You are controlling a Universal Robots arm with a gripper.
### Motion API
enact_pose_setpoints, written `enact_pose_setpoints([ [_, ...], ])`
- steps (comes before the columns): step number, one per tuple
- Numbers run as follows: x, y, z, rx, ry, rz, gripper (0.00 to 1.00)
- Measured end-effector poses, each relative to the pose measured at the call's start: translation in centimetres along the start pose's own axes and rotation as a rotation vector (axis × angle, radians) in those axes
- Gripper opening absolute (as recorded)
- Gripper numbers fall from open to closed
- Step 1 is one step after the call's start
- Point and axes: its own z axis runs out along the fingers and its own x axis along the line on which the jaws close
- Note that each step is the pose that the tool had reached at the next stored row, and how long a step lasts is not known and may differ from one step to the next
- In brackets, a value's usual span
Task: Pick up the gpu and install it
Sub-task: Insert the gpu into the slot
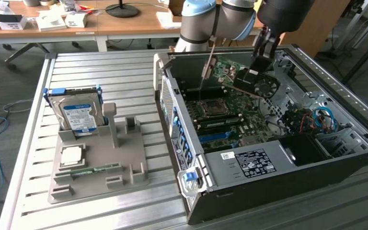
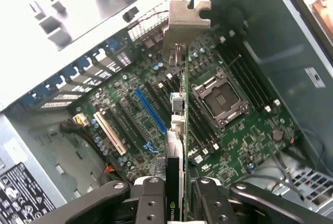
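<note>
Fingers (image 2: 152, 197) clamped on the gpu (image 2: 178, 130), which hangs edge-on, bracket outermost, above the motherboard (image 2: 244, 135). The exterior view shows its fan face inside the open case (image 1: 356, 132), and a hard drive (image 1: 78, 115) standing on the tabletop (image 1: 107, 72).

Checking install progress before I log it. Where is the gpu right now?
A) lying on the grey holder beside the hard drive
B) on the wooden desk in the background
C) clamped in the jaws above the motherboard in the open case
C: the jaws grip the gpu edge-on, with the motherboard lying below it.
</note>
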Motion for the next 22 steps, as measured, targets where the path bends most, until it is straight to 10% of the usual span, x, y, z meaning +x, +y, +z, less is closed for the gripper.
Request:
enact_pose_setpoints([
  [22, 0.0, 0.0, 0.08, -0.0065, 0.0117, -0.206, 0.26],
])
